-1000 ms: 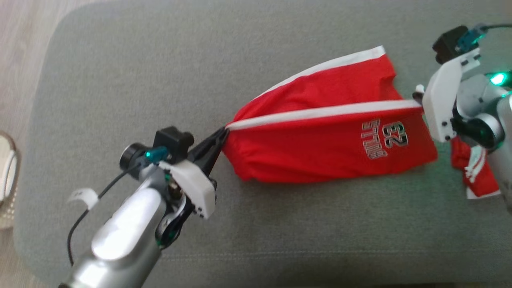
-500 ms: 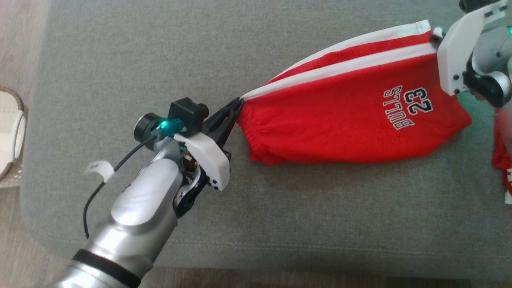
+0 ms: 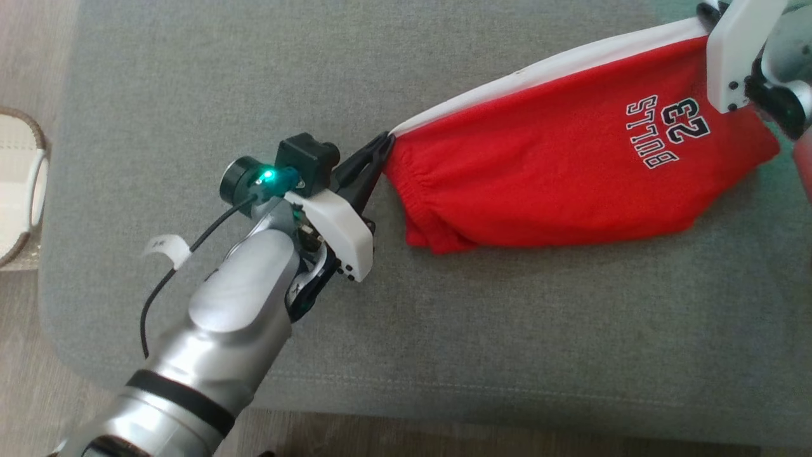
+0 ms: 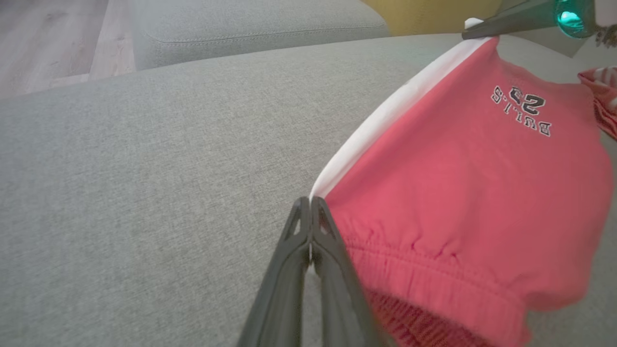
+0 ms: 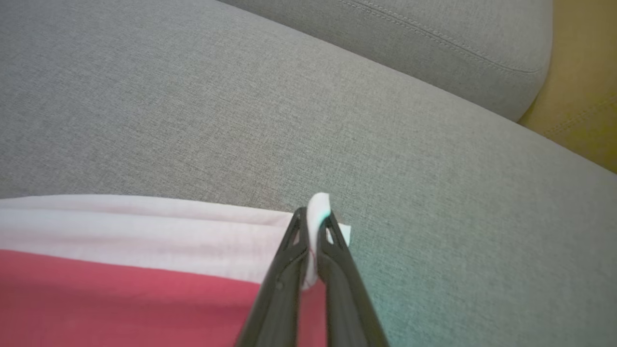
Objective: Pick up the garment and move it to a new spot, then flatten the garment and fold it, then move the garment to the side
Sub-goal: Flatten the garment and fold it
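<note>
The garment (image 3: 558, 171) is a pair of red shorts with a white side stripe and a "BULLS 23" print. It hangs stretched between my two grippers above the grey cushion (image 3: 190, 95). My left gripper (image 3: 384, 143) is shut on the waistband corner, also seen as the left gripper (image 4: 308, 205) pinching the white stripe's end. My right gripper (image 5: 313, 217) is shut on the white hem corner at the far right; its white wrist bracket (image 3: 736, 51) shows in the head view. The garment (image 4: 458, 193) sags between the two grips.
The cushion's front edge (image 3: 444, 406) runs along the bottom, with wooden floor below. A wicker basket (image 3: 19, 184) sits at the left. A second red striped cloth (image 4: 602, 91) lies at the far right. A yellow surface (image 5: 583, 72) lies beyond the cushions.
Both grippers have carried the stretched shorts up and to the right in the head view. The folded-over white stripe has flattened out and the print now reads clearly. The camera shifted too.
</note>
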Controlling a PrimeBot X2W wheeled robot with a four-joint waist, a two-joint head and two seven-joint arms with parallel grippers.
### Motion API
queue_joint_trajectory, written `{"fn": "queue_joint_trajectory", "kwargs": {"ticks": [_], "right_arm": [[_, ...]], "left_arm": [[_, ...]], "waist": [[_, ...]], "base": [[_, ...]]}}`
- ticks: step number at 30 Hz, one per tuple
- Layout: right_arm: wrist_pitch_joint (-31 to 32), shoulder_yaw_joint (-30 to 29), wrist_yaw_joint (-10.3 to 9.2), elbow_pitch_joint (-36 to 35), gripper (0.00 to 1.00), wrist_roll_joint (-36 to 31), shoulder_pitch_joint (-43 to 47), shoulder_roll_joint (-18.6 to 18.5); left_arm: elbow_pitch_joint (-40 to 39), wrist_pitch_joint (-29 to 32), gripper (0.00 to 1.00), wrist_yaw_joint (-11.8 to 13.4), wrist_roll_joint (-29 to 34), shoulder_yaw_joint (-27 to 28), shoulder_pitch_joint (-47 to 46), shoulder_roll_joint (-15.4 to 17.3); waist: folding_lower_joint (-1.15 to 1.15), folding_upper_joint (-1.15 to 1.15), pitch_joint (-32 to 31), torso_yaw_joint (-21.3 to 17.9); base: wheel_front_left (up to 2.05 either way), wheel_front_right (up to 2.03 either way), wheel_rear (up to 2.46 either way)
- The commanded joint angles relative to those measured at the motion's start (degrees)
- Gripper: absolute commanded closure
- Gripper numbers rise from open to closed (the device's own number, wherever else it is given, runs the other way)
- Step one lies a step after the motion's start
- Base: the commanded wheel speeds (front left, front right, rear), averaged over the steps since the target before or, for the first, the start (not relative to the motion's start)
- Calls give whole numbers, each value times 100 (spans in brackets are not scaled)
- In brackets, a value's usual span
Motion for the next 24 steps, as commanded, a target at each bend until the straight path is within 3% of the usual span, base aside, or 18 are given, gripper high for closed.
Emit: {"fn": "queue_joint_trajectory", "kwargs": {"ticks": [1,2,3,4,5,15,20,24], "right_arm": [[-144,28,-3,-9,100,-86,-245,68],[-223,-8,-3,76,100,-133,-295,71],[-306,-46,-3,159,24,-180,-338,98],[-340,-90,-3,262,0,-204,-363,150],[-381,-110,-3,344,0,-230,-386,201],[-1637,-856,-3,804,0,-465,-307,514],[-2603,-1096,-3,634,0,-510,303,927],[-3229,-1177,-3,197,0,-497,927,1126]], "left_arm": [[-17,-75,100,-6,-42,154,-269,82],[27,-91,100,-7,-46,155,-297,71],[58,-118,87,19,-33,170,-327,63],[88,-145,43,63,-21,194,-349,56],[117,-168,0,98,-9,214,-362,51],[-141,-267,0,472,-132,836,-45,120],[-1152,-269,0,861,-178,1904,699,308],[-2055,-270,0,1019,-93,2749,1482,261]], "waist": [[0,0,54,15],[0,0,73,13],[0,0,89,10],[0,0,99,3],[0,0,104,-5],[0,0,-263,-181],[0,0,-747,-507],[0,0,-1113,-770]], "base": [[0,0,0],[0,0,0],[0,0,0],[0,0,0],[0,0,0],[0,0,0],[0,0,0],[0,0,0]]}}
